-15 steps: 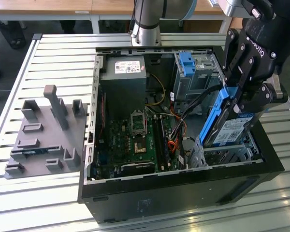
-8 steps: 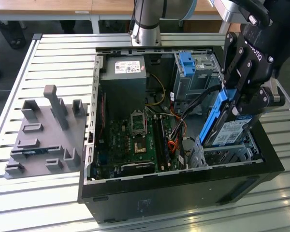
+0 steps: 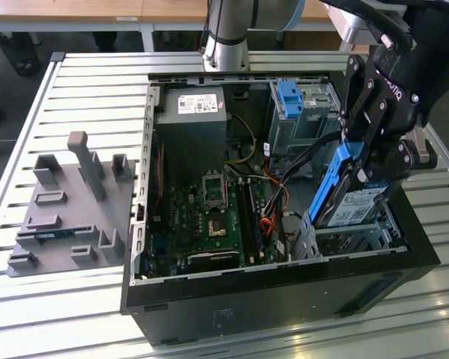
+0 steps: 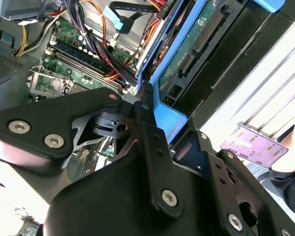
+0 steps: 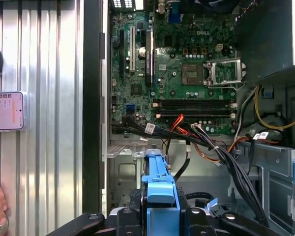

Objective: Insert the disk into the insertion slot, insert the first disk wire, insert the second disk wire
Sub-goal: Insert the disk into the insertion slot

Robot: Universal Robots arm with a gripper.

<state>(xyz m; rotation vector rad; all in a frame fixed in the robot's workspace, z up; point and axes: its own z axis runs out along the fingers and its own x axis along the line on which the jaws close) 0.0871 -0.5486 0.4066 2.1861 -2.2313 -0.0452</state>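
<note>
Jaws tight on flat, blue-framed silver disk [image 3: 357, 206]

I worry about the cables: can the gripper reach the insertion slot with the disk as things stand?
Probably yes. The gripper holds the disk tilted just over the insertion slot; the black cables run beside it, seemingly not across the opening.

In the exterior view we find the case [image 3: 269, 299] on the desk [image 3: 82, 82], with the fixture plate [image 3: 63, 224] at its 9 o'clock. Inside, at 4 o'clock, the disk [image 3: 355, 209] tilts above the insertion slot [image 3: 370, 238].
</note>
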